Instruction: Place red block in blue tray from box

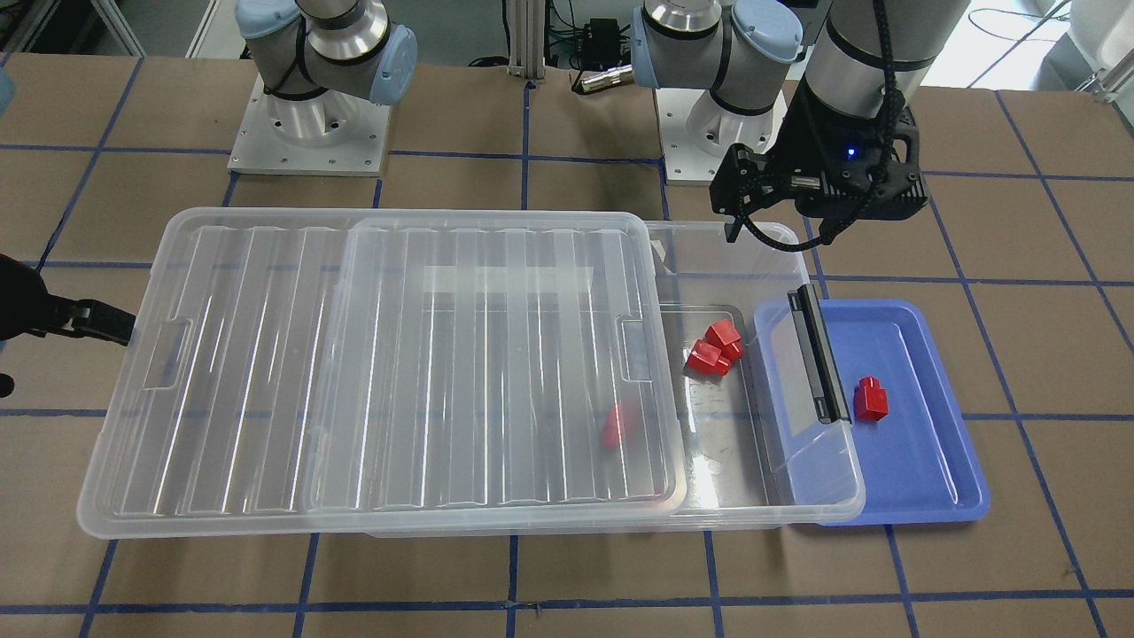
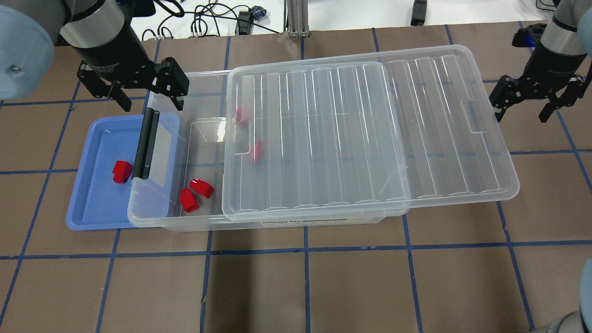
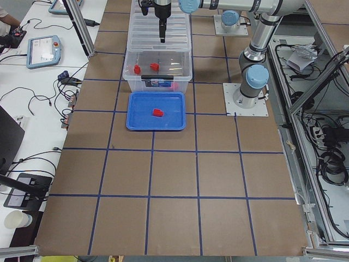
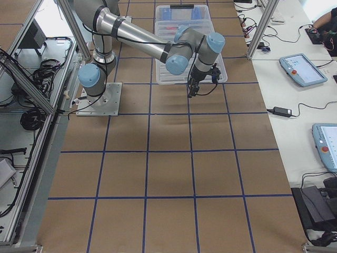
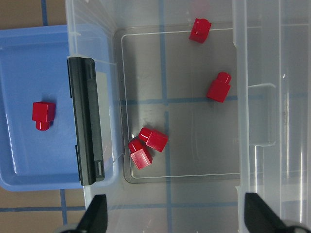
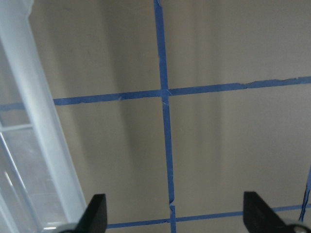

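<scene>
Five red blocks (image 5: 43, 114); one blue tray (image 5: 24, 155); one box (image 2: 300, 224).

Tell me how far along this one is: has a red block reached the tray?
Done: the lid is slid aside and one red block sits in the blue tray. In hand: nothing. The left gripper hangs open and empty over the box, and the right gripper is open off the lid's end. Left: probably nothing if one block was the goal; four other blocks lie in the box.
</scene>
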